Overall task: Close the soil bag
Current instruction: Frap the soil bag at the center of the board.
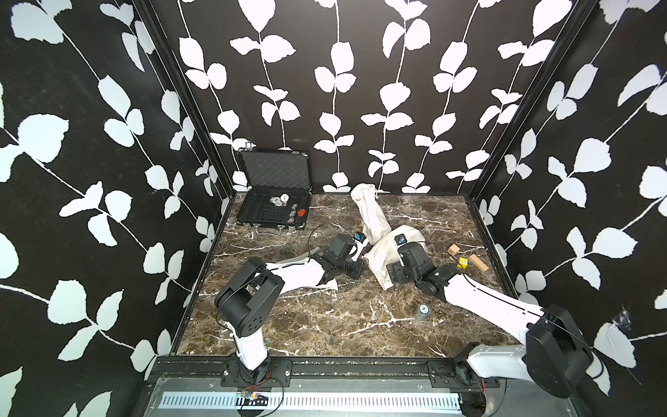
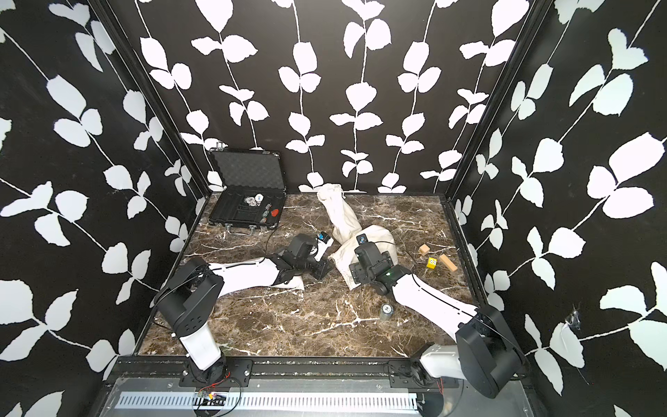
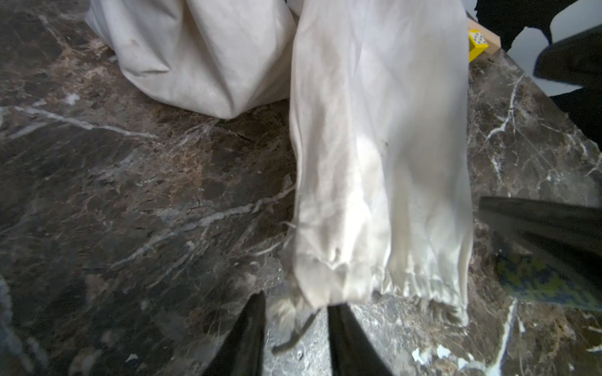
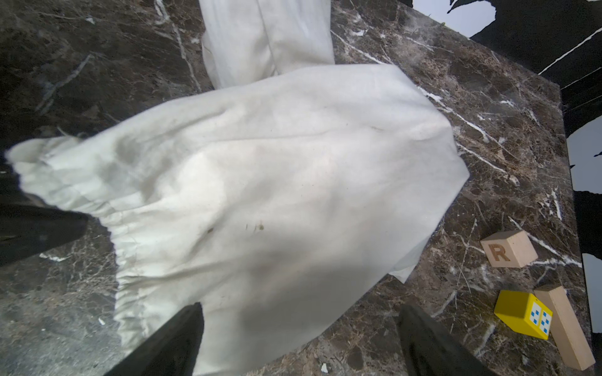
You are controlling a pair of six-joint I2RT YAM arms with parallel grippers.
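Observation:
The soil bag [image 1: 379, 254] [image 2: 344, 254] is a white cloth sack lying flat mid-table. Its gathered drawstring mouth [image 3: 407, 286] points toward my left gripper [image 3: 298, 301] [image 1: 358, 237]. That gripper's jaws stand a narrow gap apart, open, at the corner of the hem. A thin drawstring end [image 3: 293, 338] lies loose between them, and neither finger touches it. My right gripper [image 4: 299, 325] [image 1: 400, 239] is wide open, low over the bag's body [image 4: 277, 179]. One of its fingers is over the cloth and the other over bare marble.
A second long white cloth bag [image 1: 371, 213] stretches to the back wall. An open black case [image 1: 252, 213] with chips stands back left. Two wooden blocks [image 1: 454, 249] [image 1: 478, 262] and a yellow die [image 1: 463, 262] lie at the right. A small can [image 1: 423, 311] stands near the right arm.

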